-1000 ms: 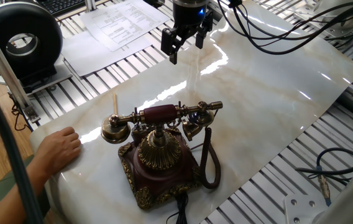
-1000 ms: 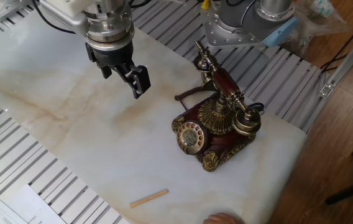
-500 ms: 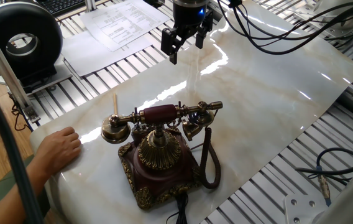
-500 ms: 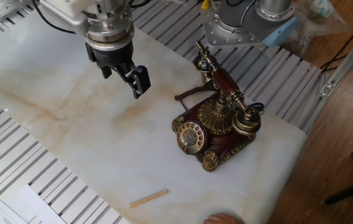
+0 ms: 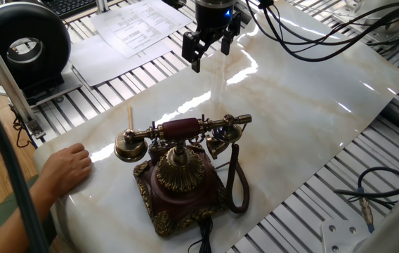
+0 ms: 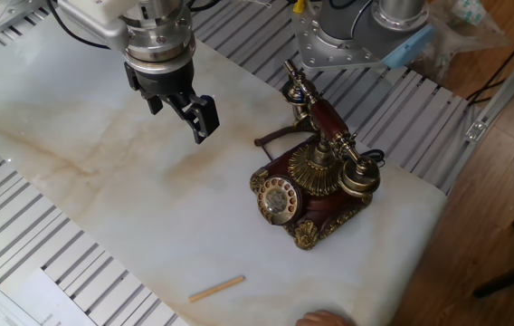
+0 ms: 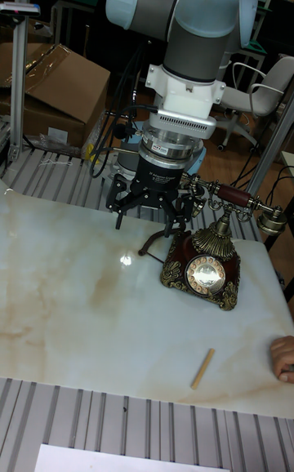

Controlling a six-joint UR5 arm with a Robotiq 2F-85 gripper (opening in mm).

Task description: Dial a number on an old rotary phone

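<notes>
The old rotary phone [image 5: 182,179] [image 6: 316,181] [image 7: 204,264] stands near one end of the marble slab [image 5: 291,105]. Its base is maroon with brass trim. The handset [image 5: 182,128] [image 6: 329,122] rests across the cradle, and the brass dial [image 6: 278,199] [image 7: 205,273] faces up on the front. My gripper [image 5: 210,50] [image 6: 180,110] [image 7: 147,215] hangs above the slab, a short way from the phone on the side of its cord, touching nothing. It is open and empty.
A thin wooden stick [image 5: 130,117] [image 6: 216,289] [image 7: 202,368] lies on the slab in front of the dial. A person's hand [image 5: 66,169] [image 7: 283,358] rests on the slab edge near the phone. Papers [image 5: 136,28] and a black round device [image 5: 24,46] sit beyond the slab; cables [image 5: 312,35] trail from the arm.
</notes>
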